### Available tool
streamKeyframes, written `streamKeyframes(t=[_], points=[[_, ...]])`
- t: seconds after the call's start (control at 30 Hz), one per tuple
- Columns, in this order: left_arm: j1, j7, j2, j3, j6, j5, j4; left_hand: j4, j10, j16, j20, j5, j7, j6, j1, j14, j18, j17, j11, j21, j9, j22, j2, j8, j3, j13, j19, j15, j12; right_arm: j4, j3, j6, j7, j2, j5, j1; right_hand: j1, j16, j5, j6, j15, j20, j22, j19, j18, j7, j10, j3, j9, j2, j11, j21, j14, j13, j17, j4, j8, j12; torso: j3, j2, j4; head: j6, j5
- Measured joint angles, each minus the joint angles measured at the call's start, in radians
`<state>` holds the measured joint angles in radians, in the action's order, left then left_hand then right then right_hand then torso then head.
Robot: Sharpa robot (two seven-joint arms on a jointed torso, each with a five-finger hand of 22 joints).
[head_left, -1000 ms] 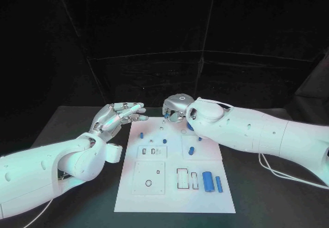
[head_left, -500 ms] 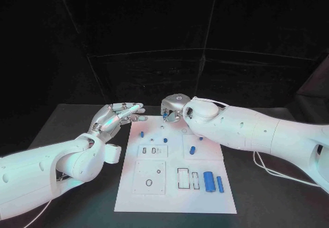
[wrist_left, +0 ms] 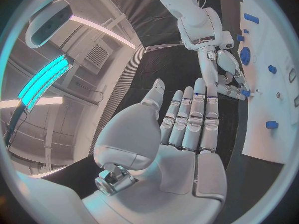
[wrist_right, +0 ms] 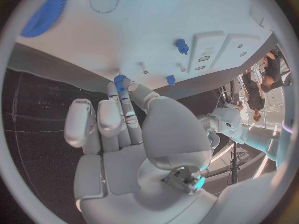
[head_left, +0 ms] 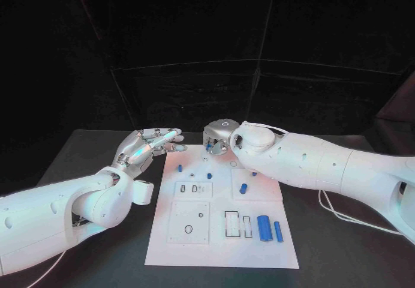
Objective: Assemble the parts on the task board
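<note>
The white task board [head_left: 220,240] lies lengthwise on the black table. My right hand [head_left: 220,139] hovers over the board's far end, fingertips pointing down and pinching a small blue part [wrist_right: 119,80] just above the board's edge [wrist_right: 124,40]. The left wrist view shows that hand [wrist_left: 227,74] with the blue part [wrist_left: 246,92] at its fingertips. My left hand [head_left: 149,146] floats beside the board's far left corner, fingers straight and together, holding nothing [wrist_left: 187,124]. Several blue parts lie on the board: small pegs [head_left: 179,170] [head_left: 209,176], a short one [head_left: 243,190], and two cylinders [head_left: 262,228] [head_left: 277,231].
Raised white blocks with slots and holes [head_left: 194,190] [head_left: 189,223] take up the board's left half. A blue toothed wheel [wrist_right: 45,14] lies on the board. A white cable [head_left: 346,216] trails on the table to the right of the board.
My right arm has shifted a little to the left, with its hand still at the board's far end. The left hand has stayed where it was.
</note>
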<state>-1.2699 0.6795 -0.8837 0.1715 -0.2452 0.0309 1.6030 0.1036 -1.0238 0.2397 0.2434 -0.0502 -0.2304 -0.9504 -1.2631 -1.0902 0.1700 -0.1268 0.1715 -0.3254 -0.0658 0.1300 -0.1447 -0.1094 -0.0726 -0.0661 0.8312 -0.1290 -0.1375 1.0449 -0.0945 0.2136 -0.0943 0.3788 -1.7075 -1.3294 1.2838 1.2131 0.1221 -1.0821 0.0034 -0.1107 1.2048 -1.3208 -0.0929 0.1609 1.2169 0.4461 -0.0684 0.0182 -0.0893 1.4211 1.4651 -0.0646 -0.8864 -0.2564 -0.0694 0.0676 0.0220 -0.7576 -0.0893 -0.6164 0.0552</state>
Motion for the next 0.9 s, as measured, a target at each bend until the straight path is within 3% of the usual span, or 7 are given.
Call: streamKeyframes(t=[0.43, 0.67, 0.9], points=[[0.000, 0.000, 0.000, 0.000, 0.001, 0.000, -0.002, 0.000, 0.000, 0.000, 0.000, 0.000, 0.000, 0.000, 0.000, 0.000, 0.000, 0.000, 0.000, 0.000, 0.000, 0.000, 0.000, 0.005, 0.000, 0.000, 0.000, 0.000, 0.000, -0.009, 0.000, -0.020, -0.002, -0.009, 0.000, 0.000, -0.010, 0.000, -0.004, 0.000, 0.000, 0.000, 0.000, 0.000, 0.000, 0.000, 0.000, 0.007, 0.001, -0.010, 0.000, 0.000, 0.000, 0.000, 0.006, 0.007, 0.000, 0.000, 0.0000, -0.001, 0.0002, 0.001, 0.000], [0.000, 0.000, 0.000, 0.000, 0.002, 0.000, -0.002, 0.000, 0.000, 0.000, 0.000, 0.000, 0.000, 0.000, 0.000, 0.000, 0.000, -0.001, 0.000, 0.000, 0.000, -0.001, 0.000, 0.005, 0.000, 0.000, 0.000, 0.000, 0.000, -0.022, 0.000, -0.019, -0.004, -0.023, 0.000, 0.000, -0.033, -0.015, -0.028, 0.085, 0.020, -0.021, -0.050, 0.036, 0.000, 0.016, -0.128, 0.008, 0.005, -0.059, -0.025, -0.017, -0.009, 0.003, 0.059, 0.033, 0.006, -0.007, 0.0000, -0.002, 0.0004, 0.000, 0.000], [0.000, 0.000, 0.000, 0.000, 0.003, 0.000, -0.002, 0.000, 0.000, 0.000, 0.000, 0.000, 0.000, 0.000, 0.000, 0.000, 0.000, -0.001, 0.000, 0.000, 0.000, -0.001, 0.000, 0.005, 0.000, 0.000, 0.000, 0.000, 0.000, -0.012, 0.000, -0.013, -0.004, -0.013, 0.000, 0.000, -0.029, -0.030, -0.033, 0.125, 0.027, -0.027, -0.090, 0.060, 0.000, 0.018, -0.170, -0.011, 0.005, -0.076, -0.030, -0.032, -0.016, 0.003, 0.098, 0.053, 0.006, -0.007, 0.0002, -0.002, 0.0004, 0.000, -0.003]])
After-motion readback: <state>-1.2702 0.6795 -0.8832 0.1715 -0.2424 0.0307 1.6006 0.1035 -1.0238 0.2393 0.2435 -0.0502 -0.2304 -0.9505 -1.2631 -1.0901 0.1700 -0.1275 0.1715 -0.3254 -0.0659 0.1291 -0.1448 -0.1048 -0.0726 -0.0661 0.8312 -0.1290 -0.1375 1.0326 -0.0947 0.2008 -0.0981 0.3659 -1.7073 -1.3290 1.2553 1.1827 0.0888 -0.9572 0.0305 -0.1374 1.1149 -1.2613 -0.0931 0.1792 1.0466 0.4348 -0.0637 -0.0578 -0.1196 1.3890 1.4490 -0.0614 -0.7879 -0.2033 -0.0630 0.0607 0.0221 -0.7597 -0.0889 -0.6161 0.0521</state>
